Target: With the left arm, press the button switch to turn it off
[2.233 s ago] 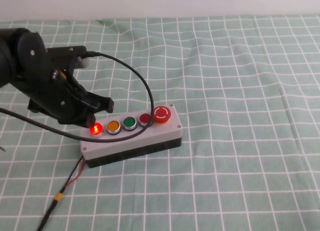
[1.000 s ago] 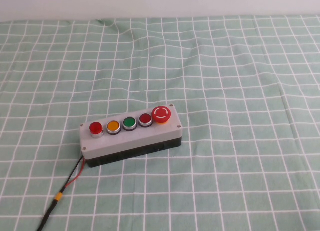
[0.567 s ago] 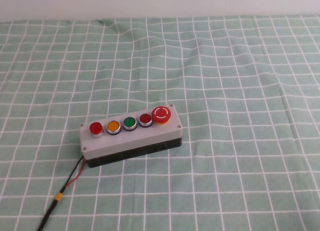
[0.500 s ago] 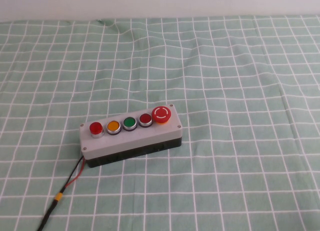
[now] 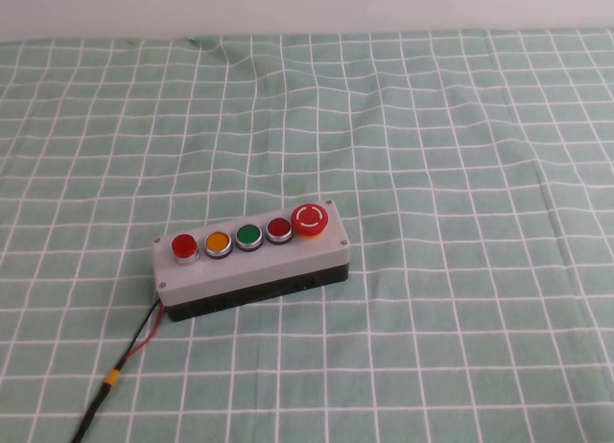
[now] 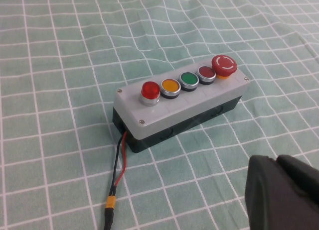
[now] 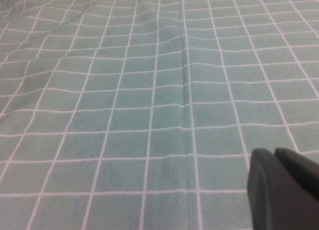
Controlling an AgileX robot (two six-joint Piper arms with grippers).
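High view: wide green cloth with a white grid (image 5: pixel 460 155) over the whole table, rumpled toward the far edge. Near the middle-left, a grey five-button box on a black base (image 5: pixel 251 262), set at a slant, its row climbing from the robot's left toward the right. Trailing from the box's left end toward the near edge, a thin black and red cable with a yellow band (image 5: pixel 113 377). At the right end of the row, a large red mushroom-head button (image 5: pixel 311 219); next to it a darker red flat button (image 5: pixel 278 229), then a green button (image 5: pixel 248 236), then an orange button (image 5: pixel 217 242). At the left end, the small round bright-red button switch with a silver ring (image 5: pixel 183 245), unlit, nothing touching it. No arm anywhere above the cloth from this camera. Left wrist camera: same box from lower down, switch (image 6: pixel 150 90) standing a little taller than its neighbours, and the black left gripper (image 6: pixel 283 192) only as a dark bulk in one corner, well apart from the box; open or closed cannot be told. Right wrist camera: bare checked cloth and the black right gripper (image 7: pixel 282 187) as a dark edge in the corner, state likewise impossible to tell.
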